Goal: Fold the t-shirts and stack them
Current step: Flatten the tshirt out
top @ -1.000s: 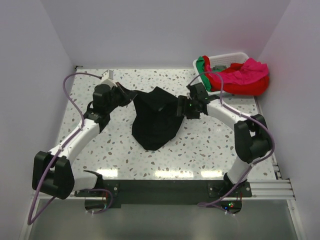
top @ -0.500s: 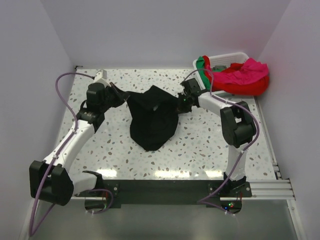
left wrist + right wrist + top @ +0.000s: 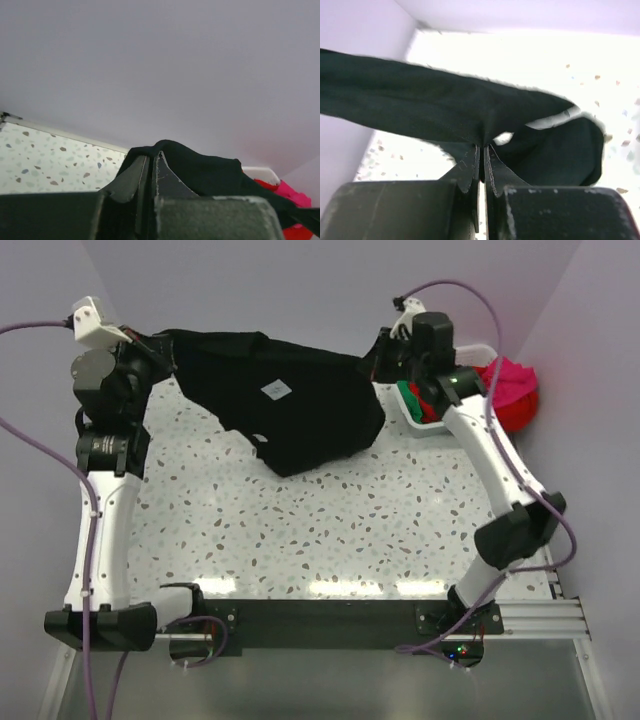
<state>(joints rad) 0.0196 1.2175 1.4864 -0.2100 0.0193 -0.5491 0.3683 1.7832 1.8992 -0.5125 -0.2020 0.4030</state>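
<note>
Bunched low a second ago, the black t-shirt [image 3: 290, 405] is being hoisted and stretched between the left gripper [image 3: 158, 346] and right gripper [image 3: 377, 357], each pinching an edge, likely for laying flat.

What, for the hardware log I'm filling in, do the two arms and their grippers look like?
Both arms match: the left arm and right arm have slim white links between chunky black joint housings. A purple cable loops loosely along each. The left gripper and right gripper have dark, tapering fingers, scuffed pale at the edges.
</note>
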